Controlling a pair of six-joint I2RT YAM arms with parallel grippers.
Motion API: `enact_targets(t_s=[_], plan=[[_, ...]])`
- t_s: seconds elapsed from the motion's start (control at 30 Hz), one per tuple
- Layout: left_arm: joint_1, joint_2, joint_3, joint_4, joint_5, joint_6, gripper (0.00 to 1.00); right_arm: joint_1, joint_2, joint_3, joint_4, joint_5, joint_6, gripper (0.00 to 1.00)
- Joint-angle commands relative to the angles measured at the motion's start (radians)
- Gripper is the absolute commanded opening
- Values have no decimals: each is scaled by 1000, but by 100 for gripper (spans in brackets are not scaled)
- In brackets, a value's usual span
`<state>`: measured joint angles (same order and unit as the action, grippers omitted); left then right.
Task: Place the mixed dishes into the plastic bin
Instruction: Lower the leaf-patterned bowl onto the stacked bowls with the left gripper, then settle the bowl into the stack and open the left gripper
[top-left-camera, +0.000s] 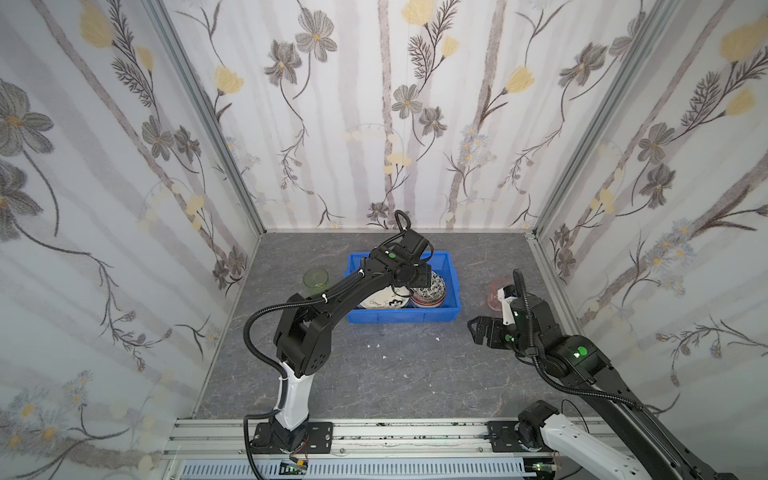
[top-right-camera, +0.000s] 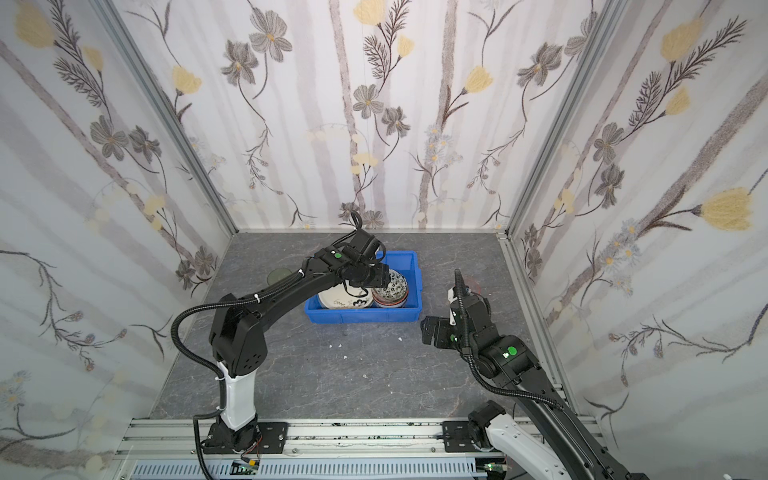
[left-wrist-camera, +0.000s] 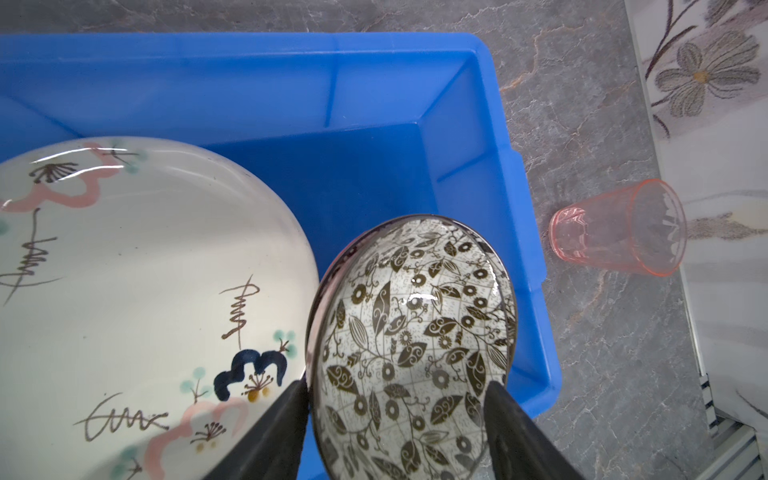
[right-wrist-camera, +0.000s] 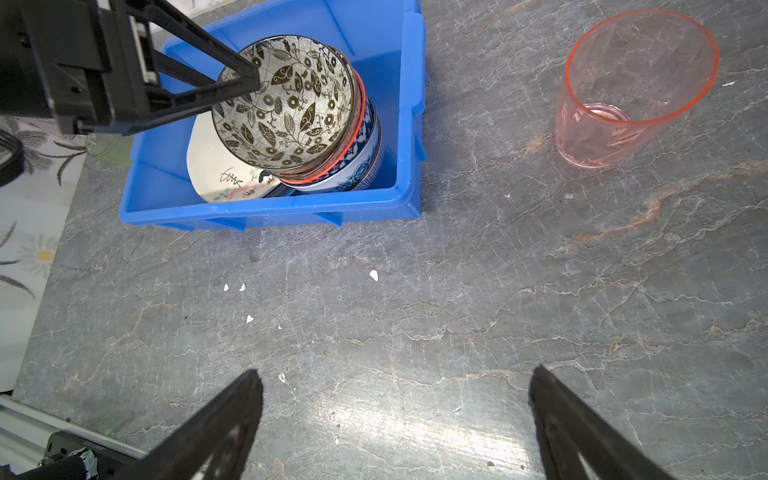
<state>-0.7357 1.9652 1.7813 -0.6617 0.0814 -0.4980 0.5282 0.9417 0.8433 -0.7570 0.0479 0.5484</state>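
Left gripper (left-wrist-camera: 395, 384) reaches into the blue bin (top-left-camera: 403, 316), jaws released astride the leaf bowl (left-wrist-camera: 415, 324). Right gripper (right-wrist-camera: 397, 372) hovers beside the bin, spread wide.

Leaf bowl (left-wrist-camera: 411, 332) beside plate (left-wrist-camera: 145, 270) in bin (left-wrist-camera: 249, 83). Fingers (left-wrist-camera: 274, 436) spread astride bowl, contact unclear. Pink tumbler (left-wrist-camera: 619, 228) outside bin.

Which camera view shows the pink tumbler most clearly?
The right wrist view: the pink tumbler appears large, whole and upright. The left wrist view shows it whole but smaller. In both top views the right arm hides most of it.
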Motion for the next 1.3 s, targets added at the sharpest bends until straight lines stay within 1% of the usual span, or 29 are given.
enact_targets(t_s=[0.0,0.13,0.37,0.57,0.83,0.97,1.13,1.27], plan=[[-4,-29,-17,3,-21,-14,69,0,6,5,41,-12,-5,99],[-11,-35,-29,3,-25,-19,69,-1,8,3,47,-17,-6,99],[-32,4,-13,5,-24,-18,69,0,-4,1,44,-16,0,99],[-36,45,10,5,-13,-16,69,0,-10,-3,38,-13,1,99],[-36,50,-7,4,-21,-15,69,-1,-3,-9,42,-13,-1,99],[-40,32,-39,5,-28,-17,69,-3,-3,-11,48,-17,-1,99],[-38,-23,-79,5,-53,-23,69,-2,-6,-12,48,-16,-1,100],[-40,-63,-91,4,-51,-34,69,-4,-3,-11,51,-19,1,100]])
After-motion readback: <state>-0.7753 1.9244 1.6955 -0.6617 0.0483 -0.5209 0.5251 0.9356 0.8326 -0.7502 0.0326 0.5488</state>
